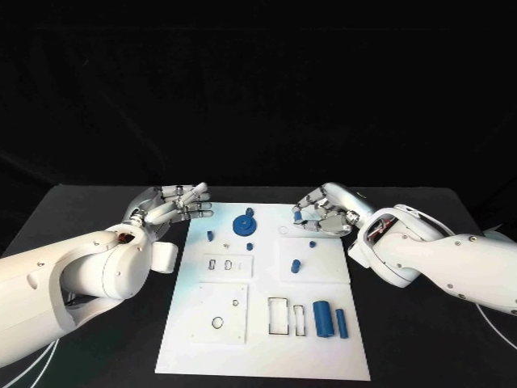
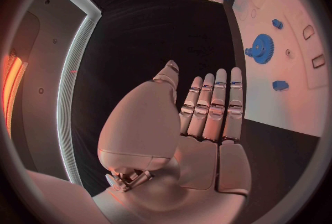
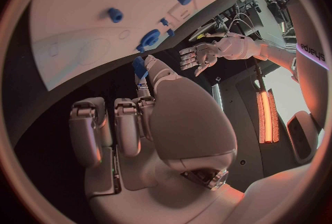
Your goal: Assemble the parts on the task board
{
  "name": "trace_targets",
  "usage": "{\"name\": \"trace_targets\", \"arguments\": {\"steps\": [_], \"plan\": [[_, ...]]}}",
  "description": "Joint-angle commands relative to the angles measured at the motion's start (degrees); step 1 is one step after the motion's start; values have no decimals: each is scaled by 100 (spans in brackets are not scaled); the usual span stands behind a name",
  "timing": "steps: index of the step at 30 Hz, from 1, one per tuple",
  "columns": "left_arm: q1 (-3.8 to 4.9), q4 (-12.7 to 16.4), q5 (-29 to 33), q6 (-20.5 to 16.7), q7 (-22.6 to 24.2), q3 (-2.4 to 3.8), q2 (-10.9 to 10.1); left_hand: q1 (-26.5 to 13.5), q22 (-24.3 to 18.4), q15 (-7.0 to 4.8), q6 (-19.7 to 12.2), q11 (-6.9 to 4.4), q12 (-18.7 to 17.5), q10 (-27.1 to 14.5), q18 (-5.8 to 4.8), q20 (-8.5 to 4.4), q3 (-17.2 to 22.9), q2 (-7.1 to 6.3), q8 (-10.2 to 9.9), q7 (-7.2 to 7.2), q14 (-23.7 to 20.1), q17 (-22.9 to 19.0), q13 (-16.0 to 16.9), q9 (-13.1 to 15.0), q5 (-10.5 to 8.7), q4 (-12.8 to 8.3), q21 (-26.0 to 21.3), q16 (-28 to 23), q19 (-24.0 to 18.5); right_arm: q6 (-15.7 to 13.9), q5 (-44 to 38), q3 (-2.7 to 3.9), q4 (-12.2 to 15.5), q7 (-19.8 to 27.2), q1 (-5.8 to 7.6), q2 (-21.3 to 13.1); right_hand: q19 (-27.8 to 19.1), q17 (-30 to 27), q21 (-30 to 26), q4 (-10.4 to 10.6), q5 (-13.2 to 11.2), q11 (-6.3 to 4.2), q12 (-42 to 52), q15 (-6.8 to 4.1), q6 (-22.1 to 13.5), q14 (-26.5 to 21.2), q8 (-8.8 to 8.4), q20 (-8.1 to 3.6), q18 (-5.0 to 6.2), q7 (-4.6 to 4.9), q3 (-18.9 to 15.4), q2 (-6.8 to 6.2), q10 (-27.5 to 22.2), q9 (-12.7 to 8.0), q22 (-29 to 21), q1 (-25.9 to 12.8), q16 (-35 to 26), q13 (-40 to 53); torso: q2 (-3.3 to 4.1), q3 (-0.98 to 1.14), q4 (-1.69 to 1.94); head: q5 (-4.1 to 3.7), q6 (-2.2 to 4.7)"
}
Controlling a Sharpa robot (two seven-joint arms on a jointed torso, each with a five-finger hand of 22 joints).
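Head view: my left hand (image 1: 177, 204) hovers just off the left edge of the task board (image 1: 200, 339), fingers extended and holding nothing; my right hand (image 1: 325, 212) hangs over the board's far right corner with fingers curled, pinching a small blue part (image 1: 298, 216). On the board a blue gear (image 1: 245, 223) sits near the far edge, small blue pegs (image 1: 211, 235) stand near it, and two blue cylinders (image 1: 323, 317) lie at the near right beside empty rectangular slots (image 1: 279, 315). Left wrist view: my left hand's fingers (image 2: 214, 105) lie straight and side by side, empty, beside the board; the gear (image 2: 260, 48) is ahead, and my right hand shows opposite with its blue piece. Right wrist view: the blue part (image 3: 140, 66) is held at my fingertips (image 3: 145, 88), above the table near the board edge. Risk, as I judge it: the pinch is shallow, so the part may twist or drop, or jam if it meets its socket tilted.
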Motion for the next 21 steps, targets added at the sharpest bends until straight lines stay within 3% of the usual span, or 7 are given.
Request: {"name": "trace_targets", "arguments": {"steps": [1,8,12,16,21], "plan": [[4,-7,7,123,8,3,40,49,-6,32,4,30,-26,-19,53,12,-9,27,-35,52,-4,5,-3,-3,10,-23,16,-30,-47,157,-491,-5,87,-150,19,259,587,1506,20,-9,-14,-45,30,-44,106,598,133,-40,-79,-90,31,7,39,82,1509,-45,22,763,-24,-11,10,97,-30],[5,-34,10,126,-7,2,97,51,-6,33,1,31,-30,-23,54,12,-11,30,-39,53,-2,7,-3,-3,10,-24,18,-33,-49,497,-805,-42,0,-342,-25,899,587,1506,20,-21,-34,-45,20,-46,87,598,131,-44,-79,-89,33,-17,32,81,1509,-62,22,755,-50,-25,29,253,-98],[5,-24,11,131,-13,2,119,51,-6,33,1,31,-30,-23,54,12,-11,30,-39,53,-2,7,-3,-3,10,-24,18,-33,-49,753,-1089,-65,-104,-656,-110,1208,587,1506,20,-21,-42,-44,-1,-45,87,598,136,-45,-79,-87,27,-34,16,83,1509,-84,22,735,-38,-20,24,330,-99],[5,-4,11,131,-22,1,131,51,-6,33,1,31,-30,-23,54,12,-11,30,-39,53,-2,7,-3,-3,10,-24,18,-33,-49,849,-1304,-84,-194,-856,-202,1413,587,1506,20,-18,-48,-43,-14,-45,86,598,138,-46,-79,-86,25,-38,6,84,1509,-98,22,723,-37,-23,32,357,-90],[5,13,11,126,-31,1,139,51,-6,34,1,31,-31,-25,53,12,-12,31,-41,51,-1,8,-3,-3,10,-24,19,-35,-50,840,-1521,-102,-263,-984,-295,1594,587,1506,20,-14,-47,-41,-33,-45,80,598,139,-46,-79,-84,22,-46,-8,85,1509,-123,22,706,-32,-8,13,386,-128]]}}
